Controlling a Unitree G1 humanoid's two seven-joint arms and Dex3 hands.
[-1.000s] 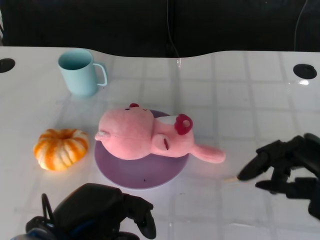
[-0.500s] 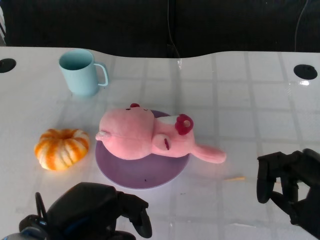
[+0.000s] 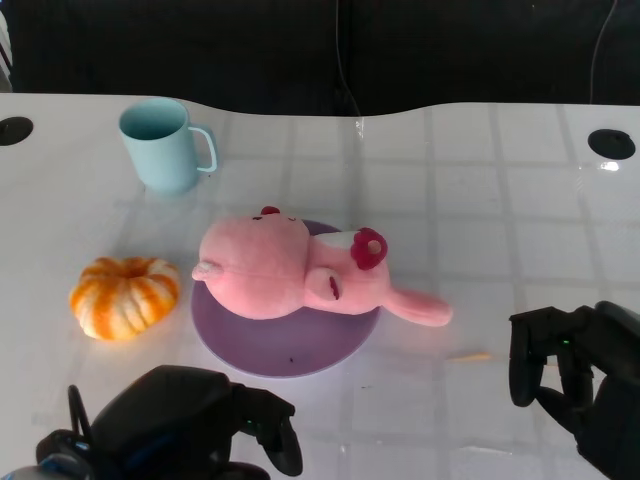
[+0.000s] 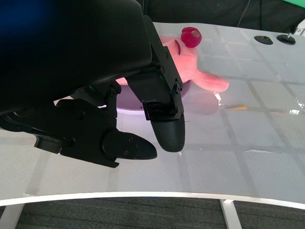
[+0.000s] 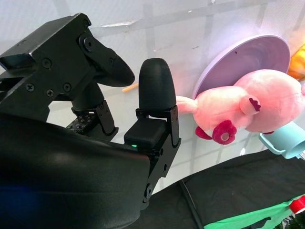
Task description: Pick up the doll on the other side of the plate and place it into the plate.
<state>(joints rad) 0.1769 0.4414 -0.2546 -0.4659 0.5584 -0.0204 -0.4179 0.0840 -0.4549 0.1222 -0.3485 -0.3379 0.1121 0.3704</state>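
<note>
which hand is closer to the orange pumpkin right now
Left. The left hand sits at the table's near edge, just below the orange pumpkin; the right hand is far across, beyond the purple plate and pink doll.

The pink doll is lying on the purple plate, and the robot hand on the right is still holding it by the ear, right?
Not quite. The pink doll does lie on the purple plate, but the right robot hand is not holding it. The head view shows that hand apart from the doll, with bare table between them and nothing in its fingers.
</note>
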